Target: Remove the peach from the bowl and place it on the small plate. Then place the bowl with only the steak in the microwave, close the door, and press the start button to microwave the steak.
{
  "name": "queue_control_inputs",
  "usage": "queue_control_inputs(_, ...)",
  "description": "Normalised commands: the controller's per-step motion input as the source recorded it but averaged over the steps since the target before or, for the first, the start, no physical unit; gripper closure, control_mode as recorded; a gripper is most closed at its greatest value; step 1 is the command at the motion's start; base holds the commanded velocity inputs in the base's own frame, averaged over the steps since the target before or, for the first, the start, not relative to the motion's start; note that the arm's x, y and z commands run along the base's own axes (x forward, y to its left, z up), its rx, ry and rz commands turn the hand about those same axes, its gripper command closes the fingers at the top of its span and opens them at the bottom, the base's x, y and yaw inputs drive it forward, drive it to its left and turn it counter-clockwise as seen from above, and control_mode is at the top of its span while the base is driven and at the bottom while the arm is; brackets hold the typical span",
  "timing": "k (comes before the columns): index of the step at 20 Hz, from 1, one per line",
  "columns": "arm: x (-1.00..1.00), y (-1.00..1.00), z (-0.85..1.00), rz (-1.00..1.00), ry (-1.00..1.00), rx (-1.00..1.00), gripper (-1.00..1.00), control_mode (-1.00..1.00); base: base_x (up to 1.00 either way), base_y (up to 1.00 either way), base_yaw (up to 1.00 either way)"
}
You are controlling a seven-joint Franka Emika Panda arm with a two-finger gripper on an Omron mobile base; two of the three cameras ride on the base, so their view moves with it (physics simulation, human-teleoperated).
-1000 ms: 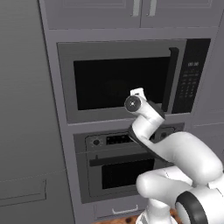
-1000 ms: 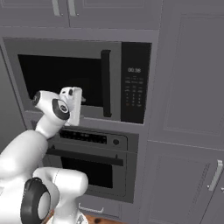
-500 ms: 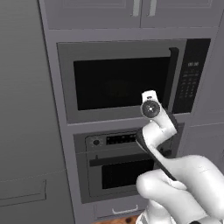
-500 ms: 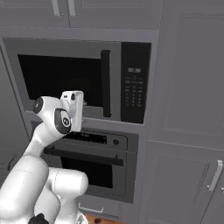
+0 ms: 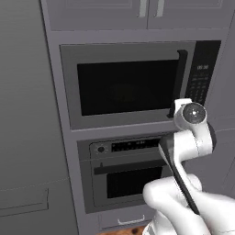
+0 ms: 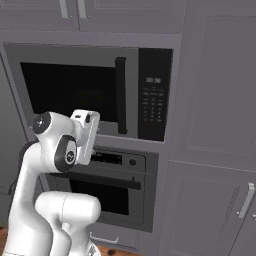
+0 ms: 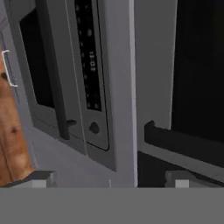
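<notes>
Grey cabinets frame the built-in microwave (image 5: 137, 85), its door (image 5: 124, 87) shut, above the oven (image 5: 128, 174). From the right base, the keypad panel (image 6: 152, 100) shows a clock. Hand view: wide-open hand (image 7: 109, 181) before the dark bar handle (image 7: 183, 142); oven display unreadable.

Base views flank the microwave (image 5: 128, 85); hand view close, rolled sideways

Ahead of the wide-open jaws stands the microwave (image 7: 153, 87) wall with its shut door (image 5: 124, 87) and bar handle (image 7: 183, 142) just beyond one fingertip, the oven (image 7: 70, 87) front beyond the other.
</notes>
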Motion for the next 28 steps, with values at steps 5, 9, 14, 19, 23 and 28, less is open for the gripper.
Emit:
queue_control_inputs(5, -0.83, -0.82, -0.20, 0.00, 0.01, 0.19, -1.00, -1.00, 0.00, 0.00, 0.00)
queue_control_inputs(9, -0.26, -0.81, -0.45, 0.00, -0.02, 0.15, -1.00, -1.00, 0.00, 0.00, 0.00)
queue_control_inputs(14, 0.00, -0.35, -0.31, 0.00, -0.41, 0.13, -1.00, -1.00, 0.00, 0.00, 0.00)
queue_control_inputs(19, 0.13, -0.25, -0.02, 0.00, -0.28, 0.12, -1.00, -1.00, 0.00, 0.00, 0.00)
queue_control_inputs(23, 0.49, -0.02, 0.00, 0.00, -0.10, 0.08, -1.00, -1.00, 0.00, 0.00, 0.00)
queue_control_inputs(28, 0.59, 0.00, 0.00, 0.00, -0.05, 0.08, -1.00, -1.00, 0.00, 0.00, 0.00)
